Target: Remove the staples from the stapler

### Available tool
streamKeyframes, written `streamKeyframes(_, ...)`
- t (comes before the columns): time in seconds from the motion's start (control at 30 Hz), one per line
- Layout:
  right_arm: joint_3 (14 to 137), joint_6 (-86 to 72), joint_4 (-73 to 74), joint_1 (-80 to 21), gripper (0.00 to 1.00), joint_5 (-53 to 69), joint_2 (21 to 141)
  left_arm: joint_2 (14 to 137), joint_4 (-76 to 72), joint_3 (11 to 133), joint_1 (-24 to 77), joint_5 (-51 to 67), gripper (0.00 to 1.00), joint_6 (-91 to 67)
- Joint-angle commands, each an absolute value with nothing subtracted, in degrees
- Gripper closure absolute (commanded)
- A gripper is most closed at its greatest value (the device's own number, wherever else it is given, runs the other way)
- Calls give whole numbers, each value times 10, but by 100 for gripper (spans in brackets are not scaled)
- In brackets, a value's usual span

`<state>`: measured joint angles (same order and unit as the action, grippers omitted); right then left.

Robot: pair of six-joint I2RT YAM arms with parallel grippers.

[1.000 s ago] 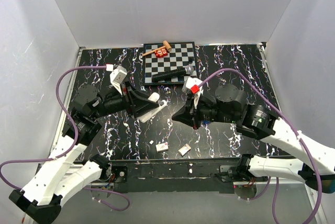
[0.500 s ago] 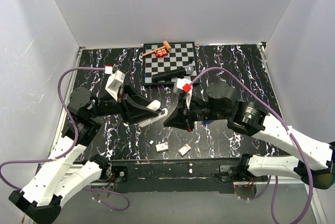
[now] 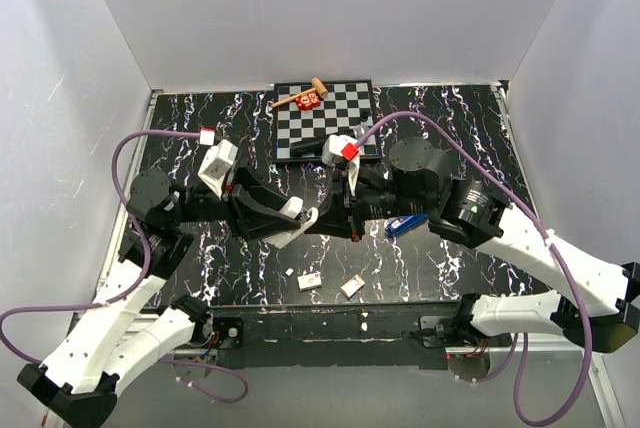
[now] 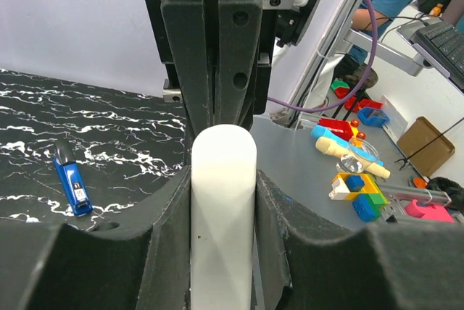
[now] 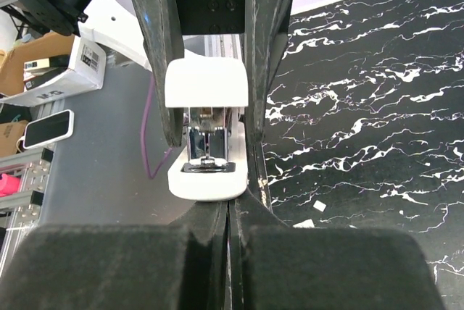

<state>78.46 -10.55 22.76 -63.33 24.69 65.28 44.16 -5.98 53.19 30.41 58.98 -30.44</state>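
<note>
Right wrist view gives me the clearest read. The white stapler (image 5: 206, 85) is clamped by its sides between the fingers of the left gripper (image 4: 223, 179). Its open mouth and bare metal magazine face my right gripper (image 5: 230, 216), whose fingers are pressed together with nothing between them. The two meet nose to nose over the middle of the black marbled worktop (image 3: 470, 118), with the stapler apparently held off the surface. A small blue stapler (image 3: 405, 225) lies flat on the worktop, right of the middle and toward the near edge, just beside the right arm (if that one is meant, it is untouched).

I judge the step in hand to be working the closed right fingertips into the white stapler's mouth to reach the staples. Those tips look broad against that narrow channel. A push slightly off line would hit the white shell instead and could twist the stapler or slide it back through the left grip, since the smooth plastic is held only by its sides. Too much force could drive the two grippers into each other. Any staples that drop would be hard to spot on the marbled pattern.
</note>
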Motion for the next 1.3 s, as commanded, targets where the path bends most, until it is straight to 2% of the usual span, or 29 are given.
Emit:
streamKeyframes(0.0, 845, -106, 193, -634, 99, 274, 669, 461, -46, 520, 307, 612, 100, -293)
streamKeyframes(0.57, 944, -76, 240, -634, 99, 335, 766, 536, 67, 562, 403, 608, 100, -194)
streamKeyframes(0.8, 877, -50, 241, -634, 99, 285, 713, 513, 108, 570, 403, 537, 100, -158)
streamKeyframes(1.27, 701, -76, 233, -600, 99, 158, 555, 475, 95, 588, 403, 430, 100, -152)
